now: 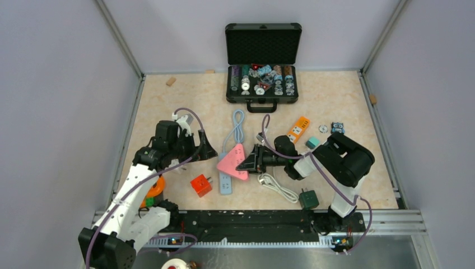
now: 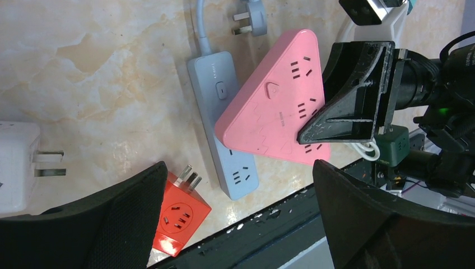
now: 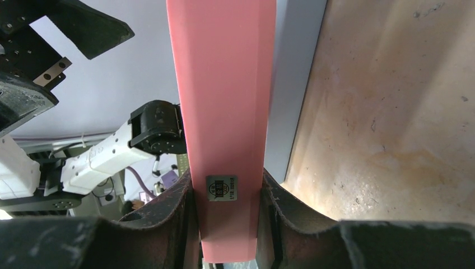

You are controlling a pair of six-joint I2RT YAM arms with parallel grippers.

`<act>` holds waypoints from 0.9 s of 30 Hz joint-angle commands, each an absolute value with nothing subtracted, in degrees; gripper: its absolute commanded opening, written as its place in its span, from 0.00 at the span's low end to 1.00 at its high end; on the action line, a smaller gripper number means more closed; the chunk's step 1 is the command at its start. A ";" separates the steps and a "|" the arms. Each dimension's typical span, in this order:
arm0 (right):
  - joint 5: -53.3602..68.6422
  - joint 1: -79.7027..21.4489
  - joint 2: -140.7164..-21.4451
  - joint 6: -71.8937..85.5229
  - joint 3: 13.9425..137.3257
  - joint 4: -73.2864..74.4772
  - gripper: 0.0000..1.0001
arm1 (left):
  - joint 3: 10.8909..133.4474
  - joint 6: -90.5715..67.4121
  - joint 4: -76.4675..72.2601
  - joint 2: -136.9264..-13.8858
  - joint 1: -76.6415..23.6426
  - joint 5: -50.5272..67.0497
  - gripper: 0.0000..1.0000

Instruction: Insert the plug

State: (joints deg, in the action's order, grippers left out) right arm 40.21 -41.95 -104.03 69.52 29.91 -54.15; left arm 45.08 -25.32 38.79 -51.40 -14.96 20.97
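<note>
A pink triangular power strip [image 1: 232, 159] lies partly over a grey power strip [image 1: 225, 179]. My right gripper [image 1: 246, 162] is shut on the pink strip's right edge; in the right wrist view the strip [image 3: 221, 84] is clamped flat between the fingers [image 3: 227, 213]. The left wrist view shows the pink strip [image 2: 274, 106] with its sockets facing up and the right gripper [image 2: 336, 120] on it. A red cube plug [image 1: 201, 185] with bare prongs lies near the front edge, also in the left wrist view [image 2: 178, 216]. My left gripper [image 1: 204, 148] is open and empty, left of the pink strip.
A white plug adapter [image 2: 17, 162] lies at the left. A green cube adapter [image 1: 308, 198] and a white coiled cable [image 1: 277, 186] lie at the front right. An open black case [image 1: 262, 84] stands at the back. An orange strip [image 1: 298, 129] lies behind the right arm.
</note>
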 commanded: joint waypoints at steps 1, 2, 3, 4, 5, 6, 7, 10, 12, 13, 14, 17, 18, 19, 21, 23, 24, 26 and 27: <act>41.49 -42.80 -104.99 65.73 29.81 -50.79 0.00 | 44.85 -24.74 37.45 -52.88 -14.68 23.60 0.99; 41.29 -42.80 -104.95 65.45 29.98 -49.88 0.00 | 44.83 -24.66 37.37 -53.16 -14.68 23.89 0.99; 41.31 -42.76 -104.87 64.88 30.31 -48.78 0.00 | 44.82 -24.62 37.35 -53.51 -14.68 24.12 0.99; 41.31 -42.68 -104.73 64.15 30.61 -47.56 0.00 | 44.89 -24.59 37.42 -53.71 -14.68 24.30 0.98; 41.23 -42.59 -104.64 63.55 30.85 -46.37 0.00 | 44.74 -24.72 37.39 -53.97 -14.68 24.51 0.97; 41.21 -42.49 -104.53 63.01 31.04 -45.36 0.00 | 44.55 -25.01 37.17 -54.16 -14.68 24.90 0.96; 41.22 -42.43 -104.46 62.73 31.10 -44.55 0.00 | 44.22 -25.46 36.74 -54.43 -14.75 25.56 0.94; 40.96 -42.20 -104.35 61.94 31.20 -42.83 0.00 | 43.17 -27.45 35.56 -56.11 -15.12 26.32 0.87; 40.70 -42.12 -104.39 61.67 31.16 -42.50 0.00 | 42.40 -28.71 34.73 -57.57 -15.87 26.14 0.82; 40.57 -42.11 -104.57 61.70 31.12 -42.59 0.00 | 41.66 -29.34 33.88 -58.37 -16.51 25.76 0.80; 40.59 -42.11 -104.70 61.70 31.11 -42.63 0.00 | 41.32 -29.77 33.61 -59.39 -17.24 25.07 0.78; 40.69 -42.02 -105.34 62.14 30.99 -43.07 0.00 | 40.66 -30.78 32.50 -62.74 -19.20 23.31 0.73; 40.75 -42.01 -105.45 62.40 30.90 -43.35 0.00 | 40.22 -31.19 31.52 -63.58 -19.58 22.92 0.71; 40.78 -42.02 -105.54 62.55 30.81 -43.63 0.00 | 39.84 -31.50 30.65 -64.35 -19.83 22.72 0.69; 40.67 -41.88 -105.64 62.54 30.61 -43.73 0.00 | 39.21 -31.99 29.23 -65.52 -20.32 22.29 0.63; 40.48 -41.78 -105.64 62.57 30.47 -43.73 0.00 | 38.88 -32.29 28.17 -66.58 -20.60 21.70 0.59; 40.39 -41.71 -105.64 62.58 30.29 -43.78 0.00 | 38.87 -32.34 27.88 -67.14 -20.91 21.18 0.58; 40.26 -41.68 -105.80 62.58 30.15 -43.71 0.00 | 38.89 -32.51 27.39 -68.65 -21.36 19.66 0.55; 40.21 -41.66 -105.89 62.58 30.19 -43.61 0.00 | 38.91 -32.53 27.06 -69.91 -21.70 19.17 0.53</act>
State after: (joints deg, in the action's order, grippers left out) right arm 41.28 -41.78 -103.98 65.12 31.29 -50.68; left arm 39.18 -31.64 31.42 -67.46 -20.73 21.93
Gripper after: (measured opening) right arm 0.324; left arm 0.561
